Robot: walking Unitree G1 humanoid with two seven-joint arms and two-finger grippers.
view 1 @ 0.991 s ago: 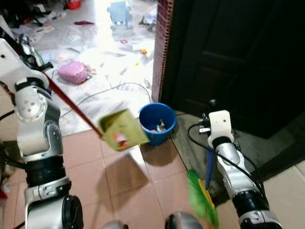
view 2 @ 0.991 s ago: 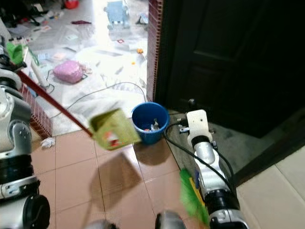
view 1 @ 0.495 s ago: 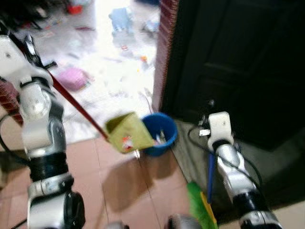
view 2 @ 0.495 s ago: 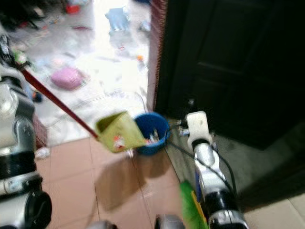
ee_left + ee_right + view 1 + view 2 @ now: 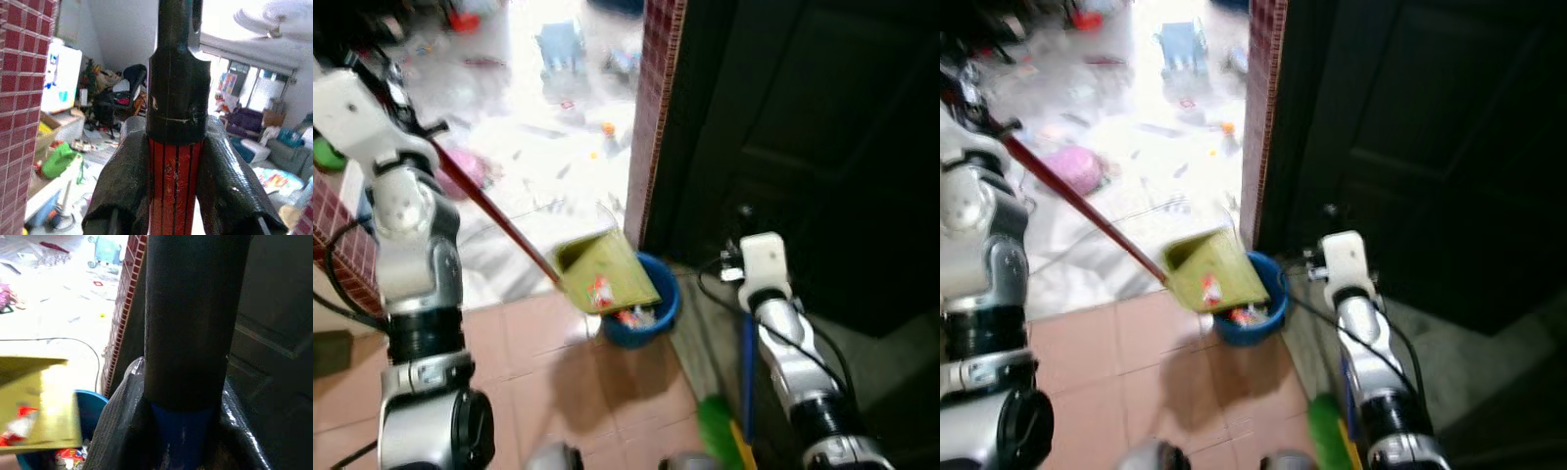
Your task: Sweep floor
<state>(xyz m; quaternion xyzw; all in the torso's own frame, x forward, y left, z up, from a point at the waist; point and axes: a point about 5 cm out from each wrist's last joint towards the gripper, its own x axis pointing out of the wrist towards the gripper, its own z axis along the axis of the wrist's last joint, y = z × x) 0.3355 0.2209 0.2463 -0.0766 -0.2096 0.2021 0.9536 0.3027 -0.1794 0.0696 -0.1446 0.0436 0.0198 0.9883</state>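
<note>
A yellow-green dustpan [image 5: 607, 279] on a long red handle [image 5: 494, 211] hangs tilted over the near rim of a blue bucket [image 5: 661, 311]. A red and white scrap lies in the pan, and more litter is in the bucket. My left gripper [image 5: 175, 166], raised at the upper left, is shut on the top of the red handle. My right gripper [image 5: 183, 431] is shut on the blue handle [image 5: 747, 367] of a broom. Its green bristles [image 5: 717, 431] rest low on the floor beside the dark door.
A red brick-tiled pillar [image 5: 658, 98] and a dark door [image 5: 822, 147] stand just behind the bucket. Beyond lies a bright floor strewn with litter, a pink bag [image 5: 470, 166], a light-blue toy [image 5: 558, 44] and a cable [image 5: 543, 201]. A low brick wall [image 5: 333, 250] is at left.
The dustpan has swung right from beside the bucket to over its rim, and my left arm has moved at the same height. The view has shifted forward. The right arm still holds the broom.
</note>
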